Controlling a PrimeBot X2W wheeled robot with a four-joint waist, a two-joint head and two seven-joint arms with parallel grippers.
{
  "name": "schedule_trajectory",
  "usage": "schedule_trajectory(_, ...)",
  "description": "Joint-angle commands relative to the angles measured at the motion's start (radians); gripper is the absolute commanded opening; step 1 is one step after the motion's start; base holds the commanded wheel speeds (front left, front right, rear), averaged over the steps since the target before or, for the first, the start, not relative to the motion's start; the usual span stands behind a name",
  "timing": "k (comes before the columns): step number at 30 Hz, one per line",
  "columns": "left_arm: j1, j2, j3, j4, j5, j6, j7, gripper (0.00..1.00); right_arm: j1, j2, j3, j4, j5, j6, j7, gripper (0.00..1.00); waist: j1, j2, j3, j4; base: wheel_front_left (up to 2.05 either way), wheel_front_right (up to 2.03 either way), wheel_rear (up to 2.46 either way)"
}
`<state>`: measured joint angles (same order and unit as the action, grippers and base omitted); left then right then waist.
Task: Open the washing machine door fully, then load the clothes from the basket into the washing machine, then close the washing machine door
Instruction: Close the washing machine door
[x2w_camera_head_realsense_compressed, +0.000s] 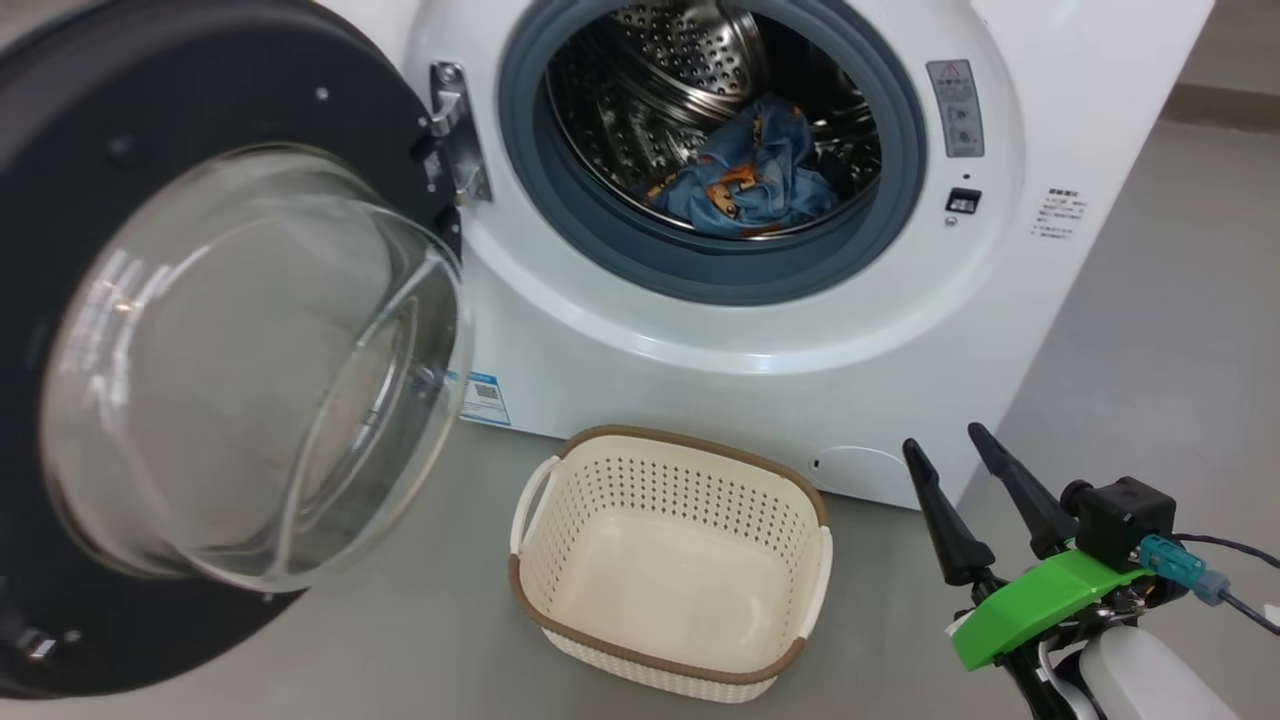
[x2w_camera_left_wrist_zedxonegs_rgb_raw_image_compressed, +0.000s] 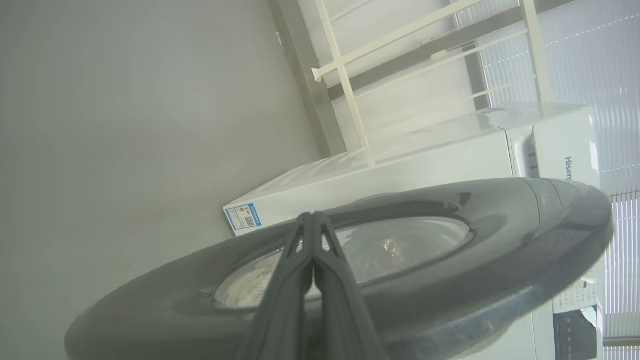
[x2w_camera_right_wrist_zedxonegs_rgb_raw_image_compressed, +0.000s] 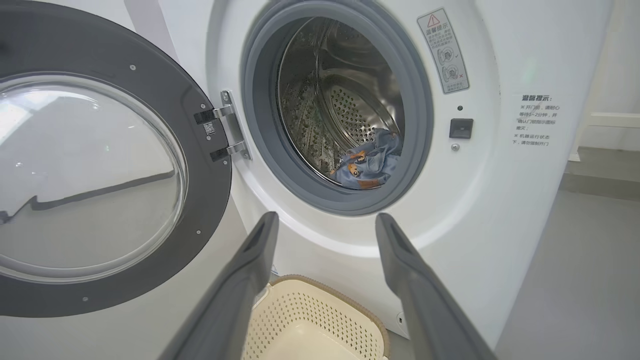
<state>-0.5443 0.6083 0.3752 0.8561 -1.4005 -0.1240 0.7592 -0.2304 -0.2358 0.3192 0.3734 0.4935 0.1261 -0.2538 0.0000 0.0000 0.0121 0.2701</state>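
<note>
The door (x2w_camera_head_realsense_compressed: 150, 110) is standing wide open. The clothes (x2w_camera_head_realsense_compressed: 745, 180) are lying in the washer's (x2w_camera_head_realsense_compressed: 700, 330) drum (x2w_camera_head_realsense_compressed: 690, 50). The basket (x2w_camera_head_realsense_compressed: 680, 495) is sitting on the floor (x2w_camera_head_realsense_compressed: 400, 620) below. The right gripper (x2w_camera_head_realsense_compressed: 942, 440) is hovering beside it, fingers spread and empty. The left gripper (x2w_camera_left_wrist_zedxonegs_rgb_raw_image_compressed: 312, 216) is pointing at the door's outer face, fingers clenched together.

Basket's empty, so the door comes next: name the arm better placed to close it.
Left. The left gripper, shut, sits close to the outer face of the round glossy black washing machine door. The right gripper hangs open beyond the cream perforated plastic basket, far from that door.
</note>
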Motion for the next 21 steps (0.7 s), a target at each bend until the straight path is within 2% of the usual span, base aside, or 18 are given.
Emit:
schedule_trajectory(1, 0.011, 0.027, 0.0, -0.04, -0.014, -0.006, 0.049, 0.0, 0.009, 0.0, 0.011, -0.019, 0.002, 0.005, -0.008, 1.0, 0.0, 0.0, -0.011, 0.012, 0.0, 0.0, 0.0)
schedule_trajectory(8, 0.071, 0.0, -0.038, -0.19, -0.057, 0.023, 0.224, 0.0, 0.016, 0.021, 0.002, -0.02, 0.003, 0.005, -0.008, 1.0, 0.0, 0.0, -0.025, 0.027, 0.0, 0.0, 0.0)
schedule_trajectory(11, 0.105, -0.03, -0.051, -0.295, -0.089, 0.06, 0.295, 0.0, 0.02, 0.03, -0.005, -0.021, 0.002, 0.005, -0.008, 1.0, 0.0, 0.0, -0.03, 0.029, 0.0, 0.0, 0.0)
schedule_trajectory(12, 0.105, -0.03, -0.051, -0.295, -0.089, 0.06, 0.295, 0.0, 0.02, 0.03, -0.005, -0.021, 0.002, 0.005, -0.008, 1.0, 0.0, 0.0, -0.03, 0.029, 0.0, 0.0, 0.0)
schedule_trajectory(15, 0.139, -0.063, -0.054, -0.405, -0.136, 0.106, 0.36, 0.0, 0.024, 0.04, -0.01, -0.023, 0.001, 0.005, -0.008, 1.0, 0.0, 0.0, -0.033, 0.025, 0.0, 0.0, 0.0)
schedule_trajectory(21, 0.219, -0.115, -0.079, -0.633, -0.183, 0.227, 0.441, 0.0, 0.028, 0.051, -0.021, -0.029, 0.003, 0.005, -0.008, 1.0, 0.0, 0.0, -0.038, -0.001, 0.0, 0.0, 0.0)
